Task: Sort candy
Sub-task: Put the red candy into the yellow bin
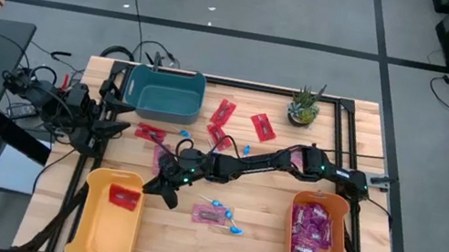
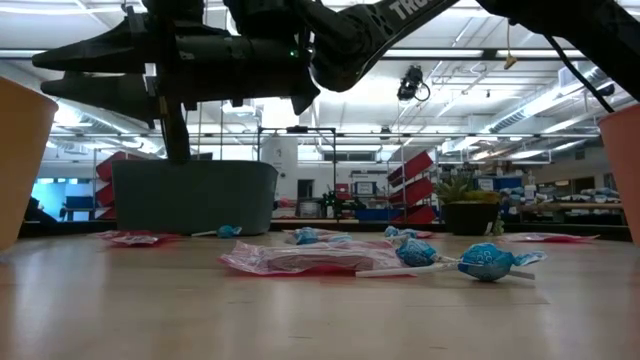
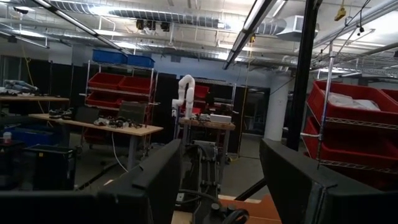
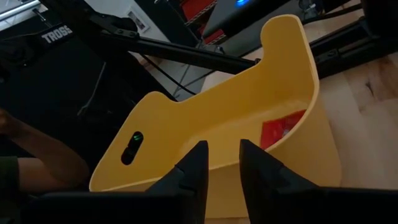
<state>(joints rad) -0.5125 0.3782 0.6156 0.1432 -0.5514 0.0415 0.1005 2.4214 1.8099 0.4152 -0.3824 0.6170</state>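
1. Right wrist view: right gripper (image 4: 217,163) hangs just at the near wall of the yellow plastic bin (image 4: 205,118), dark fingers a narrow gap apart with nothing between them — released, empty. One flat red packet (image 4: 283,129) lies inside that bin, so this looks like a drop just made, judging by the layout.
2. High view: right gripper (image 1: 156,186) sits at the bin's inner edge near the bench's front-left corner; the right arm stretches across the bench from the right side to reach it.
3. Left gripper (image 1: 113,112) waits at the bench's left edge beside the teal plastic bin (image 1: 166,91), fingers partly open, holding nothing.
4. Candy still loose: red packets (image 1: 223,112) near the back edge, another red packet (image 1: 149,133) beside the teal bin, small blue lollipops on white sticks (image 1: 228,212) and a pink-red packet (image 1: 206,215) mid-bench toward the front.
5. Shiny purple-magenta packets (image 1: 311,243) fill the orange plastic bin (image 1: 349,250) at the front-right corner — likely one kind per bin.
6. Small potted green plant (image 1: 304,105) at the back edge, not part of sorting.
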